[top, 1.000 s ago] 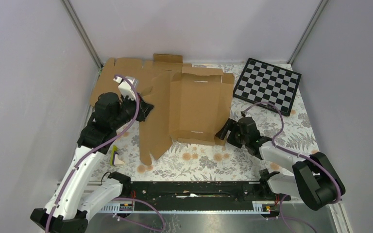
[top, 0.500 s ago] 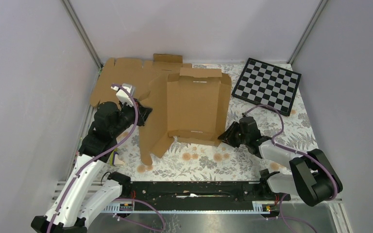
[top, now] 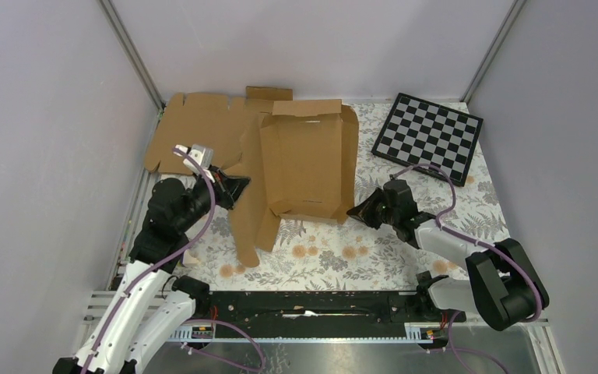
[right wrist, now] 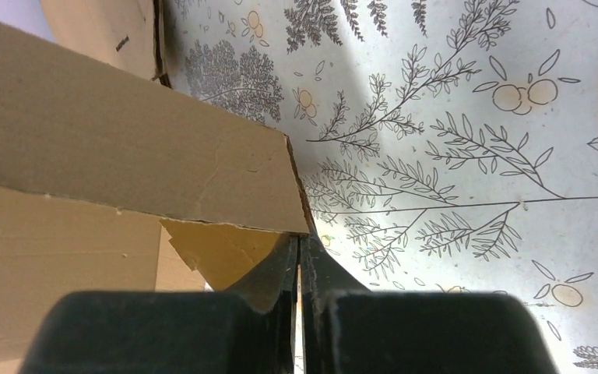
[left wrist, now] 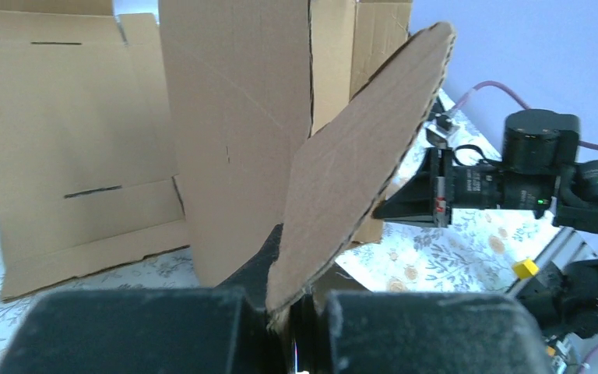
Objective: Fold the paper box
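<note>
The paper box (top: 304, 160) sits mid-table, half formed, with its long axis running near to far. It lies squarely between the two arms: the left gripper (top: 232, 187) is at its left side and the right gripper (top: 360, 212) at its near right corner. The left gripper's jaws are clamped on a side flap (left wrist: 358, 156) of the box, which rises tilted out of the fingers in the left wrist view. The right gripper's jaws are pressed together right at the near end of the box's right wall (right wrist: 140, 148); whether they nip any board there or only touch it is hard to make out. I judge that the coming fold turns on the box's left side, where the left gripper holds the flap, so the left arm is the nearer one. The left wrist camera shows the box's base. A flat cardboard sheet (top: 195, 125) lies at far left, partly covered by the box, and the checkerboard (top: 430, 137) sits at far right, apart from it.
</note>
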Robot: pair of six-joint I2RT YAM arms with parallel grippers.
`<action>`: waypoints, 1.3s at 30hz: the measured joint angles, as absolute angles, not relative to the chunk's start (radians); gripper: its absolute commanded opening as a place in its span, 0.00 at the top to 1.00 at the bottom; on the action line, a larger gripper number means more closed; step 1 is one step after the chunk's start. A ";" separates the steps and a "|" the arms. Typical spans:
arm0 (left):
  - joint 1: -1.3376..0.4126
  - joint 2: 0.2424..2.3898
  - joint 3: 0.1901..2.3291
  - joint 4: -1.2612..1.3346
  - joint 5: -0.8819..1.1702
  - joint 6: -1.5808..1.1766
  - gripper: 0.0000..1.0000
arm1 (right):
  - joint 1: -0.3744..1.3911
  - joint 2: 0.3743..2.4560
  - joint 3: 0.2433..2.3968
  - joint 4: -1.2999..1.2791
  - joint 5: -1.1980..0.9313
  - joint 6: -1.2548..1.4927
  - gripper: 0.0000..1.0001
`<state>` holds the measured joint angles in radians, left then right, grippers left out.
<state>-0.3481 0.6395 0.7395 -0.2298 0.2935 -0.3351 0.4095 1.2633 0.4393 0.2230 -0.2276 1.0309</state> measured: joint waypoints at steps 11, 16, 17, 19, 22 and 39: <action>-0.348 0.569 0.642 -0.042 0.483 -0.417 1.00 | 0.406 1.225 0.446 0.221 -0.060 1.205 1.00; -0.348 0.544 0.584 0.050 0.523 -0.454 1.00 | 0.406 1.225 0.478 0.215 -0.023 1.245 1.00; -0.347 0.541 0.572 0.072 0.525 -0.465 1.00 | 0.406 1.227 0.482 0.216 -0.016 1.244 1.00; -0.347 0.538 0.544 0.122 0.527 -0.492 1.00 | 0.407 1.234 0.483 0.223 -0.007 1.240 1.00; -0.347 0.537 0.500 0.182 0.528 -0.521 1.00 | 0.410 1.264 0.474 0.253 0.010 1.214 1.00; -0.517 0.605 0.481 0.237 0.512 -0.476 1.00 | 0.451 1.432 0.418 0.425 -0.019 1.006 0.83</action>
<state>-0.5171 0.6052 0.4812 0.2367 0.5117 -0.4759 0.4507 1.4319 0.4183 0.4252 -0.0193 1.0058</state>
